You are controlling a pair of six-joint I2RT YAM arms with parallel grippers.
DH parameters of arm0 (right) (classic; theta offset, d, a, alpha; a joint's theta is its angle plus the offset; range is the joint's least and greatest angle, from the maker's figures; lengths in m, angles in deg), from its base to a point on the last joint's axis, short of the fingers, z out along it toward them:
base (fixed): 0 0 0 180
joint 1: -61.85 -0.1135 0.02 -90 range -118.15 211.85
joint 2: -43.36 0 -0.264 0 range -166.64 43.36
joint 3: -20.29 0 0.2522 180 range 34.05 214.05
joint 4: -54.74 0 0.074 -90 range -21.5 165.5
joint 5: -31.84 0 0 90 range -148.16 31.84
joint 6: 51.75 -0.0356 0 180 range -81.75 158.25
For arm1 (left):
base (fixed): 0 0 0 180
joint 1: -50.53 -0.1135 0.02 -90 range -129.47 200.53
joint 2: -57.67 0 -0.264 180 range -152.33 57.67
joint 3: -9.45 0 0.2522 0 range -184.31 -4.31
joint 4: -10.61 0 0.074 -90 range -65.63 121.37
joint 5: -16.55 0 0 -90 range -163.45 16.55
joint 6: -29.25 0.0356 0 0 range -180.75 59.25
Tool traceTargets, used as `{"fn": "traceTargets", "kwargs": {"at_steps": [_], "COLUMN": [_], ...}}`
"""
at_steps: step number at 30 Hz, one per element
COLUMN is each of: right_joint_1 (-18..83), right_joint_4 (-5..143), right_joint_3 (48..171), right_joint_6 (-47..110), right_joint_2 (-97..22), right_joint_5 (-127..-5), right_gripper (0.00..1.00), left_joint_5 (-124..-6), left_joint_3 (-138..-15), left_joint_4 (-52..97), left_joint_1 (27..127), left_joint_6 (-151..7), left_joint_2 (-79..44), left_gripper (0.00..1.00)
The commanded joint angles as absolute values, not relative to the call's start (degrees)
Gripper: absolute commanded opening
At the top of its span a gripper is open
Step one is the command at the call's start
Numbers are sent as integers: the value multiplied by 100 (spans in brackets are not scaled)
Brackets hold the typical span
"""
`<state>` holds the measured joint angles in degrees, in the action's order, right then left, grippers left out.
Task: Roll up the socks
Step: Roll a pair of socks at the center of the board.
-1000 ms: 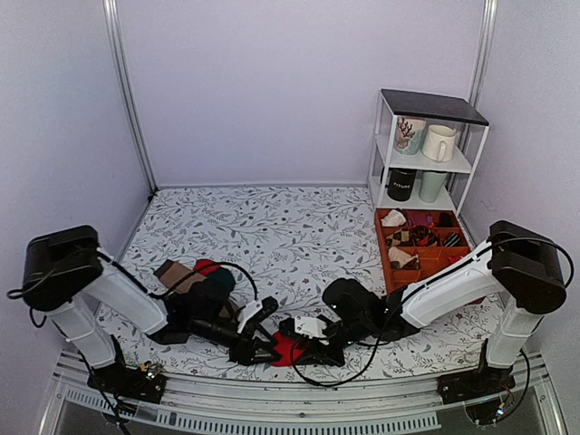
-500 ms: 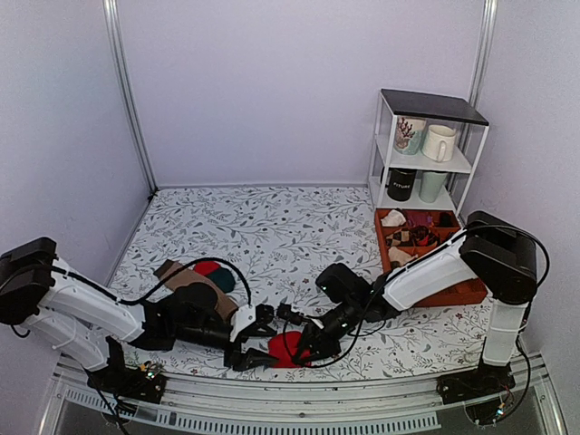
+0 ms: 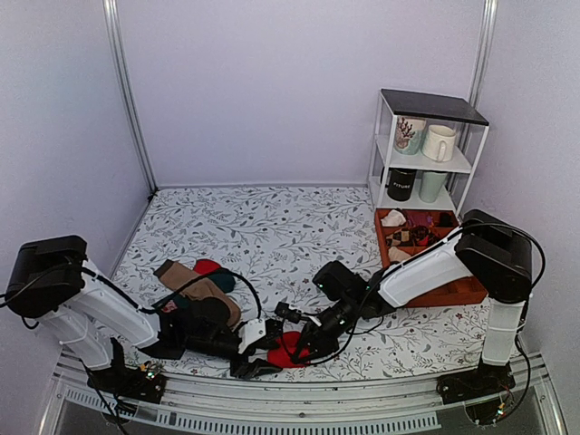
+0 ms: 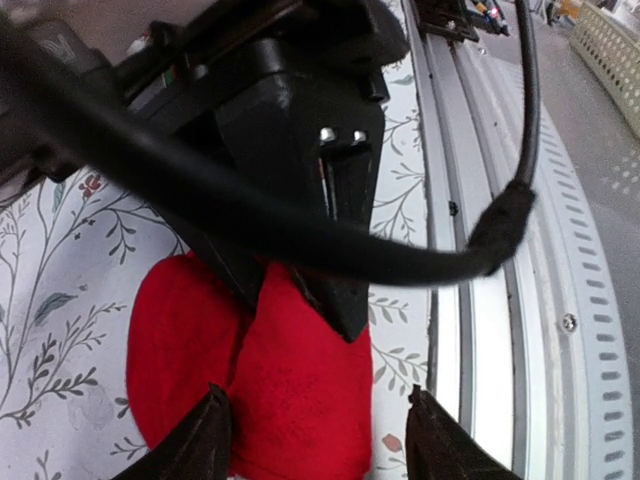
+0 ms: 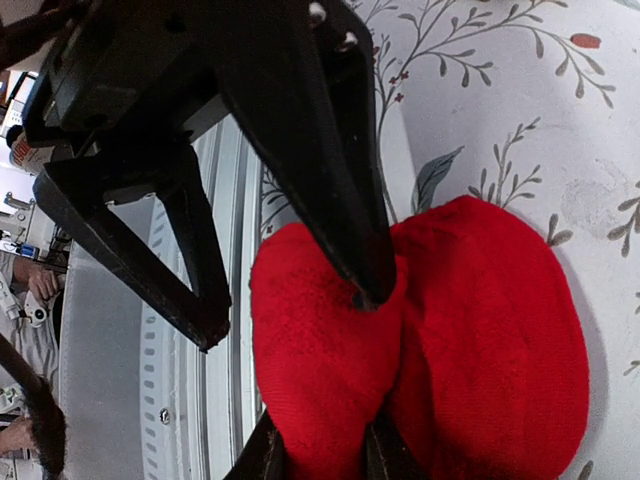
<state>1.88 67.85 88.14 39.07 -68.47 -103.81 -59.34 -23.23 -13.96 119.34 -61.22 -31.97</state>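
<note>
The socks (image 3: 288, 349) lie bunched at the near edge, the right gripper (image 5: 322, 447) pinching a fold and the left gripper (image 4: 318, 432) wide astride them, so a tug may unroll them.

top: we look down from high behind, far | wrists: we sit low, close, facing each other | shared: red socks (image 4: 290, 400)

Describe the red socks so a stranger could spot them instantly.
Go to the floral-print table and look midway along its near edge. The red socks sit there as one bright bundle, lying apart from the tan-brown sock and dark green sock heaped farther left.
</note>
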Motion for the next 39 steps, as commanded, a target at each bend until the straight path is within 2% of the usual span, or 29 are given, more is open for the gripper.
{"fn": "traceTargets", "kwargs": {"at_steps": [1, 3, 6, 10, 13, 15, 17, 19, 22, 28, 31, 39], "right_joint_1": [147, 147, 147, 155, 151, 156, 156, 153, 149, -108, -184, -655], "right_joint_4": [7926, 7922, 7923, 7928, 7947, 7954, 7838, 7454, 6617, 5100, 5166, 5482], "right_joint_3": [8539, 8543, 8555, 8557, 8614, 8664, 8628, 8414, 7912, 6847, 6909, 7151], "right_joint_6": [3861, 3861, 3861, 3861, 3678, 3615, 3580, 3579, 3729, 5262, 5732, 5828], "right_joint_2": [-7377, -7388, -7418, -7447, -7476, -7441, -7257, -6712, -5780, -4249, -4226, -4862], "right_joint_5": [-9617, -9622, -9656, -9653, -9617, -9471, -9218, -8907, -8340, -7718, -7878, -8136], "right_gripper": [21, 21, 21, 21, 22, 24, 33, 40, 44, 54, 54, 54], "left_joint_5": [-6067, -6056, -5945, -5814, -5665, -5594, -5551, -5434, -5199, -4925, -4872, -4767], "left_joint_3": [-2495, -2527, -2590, -2626, -2688, -2754, -2840, -2918, -2925, -2857, -2882, -2936], "left_joint_4": [-1444, -1454, -1430, -1348, -1173, -967, -717, -467, -312, -298, -292, -270], "left_joint_1": [12017, 12020, 12027, 12029, 12031, 12031, 12023, 12018, 11995, 11982, 11981, 11927], "left_joint_6": [-6120, -6128, -6160, -6237, -6315, -6417, -6581, -6808, -7119, -7547, -7652, -7696], "left_joint_2": [-3531, -3684, -3845, -3892, -3883, -3915, -4004, -4114, -4287, -4677, -4827, -4988], "left_gripper": [58, 54, 39, 25, 7, 5, 4, 4, 3, 3, 3, 3]}}
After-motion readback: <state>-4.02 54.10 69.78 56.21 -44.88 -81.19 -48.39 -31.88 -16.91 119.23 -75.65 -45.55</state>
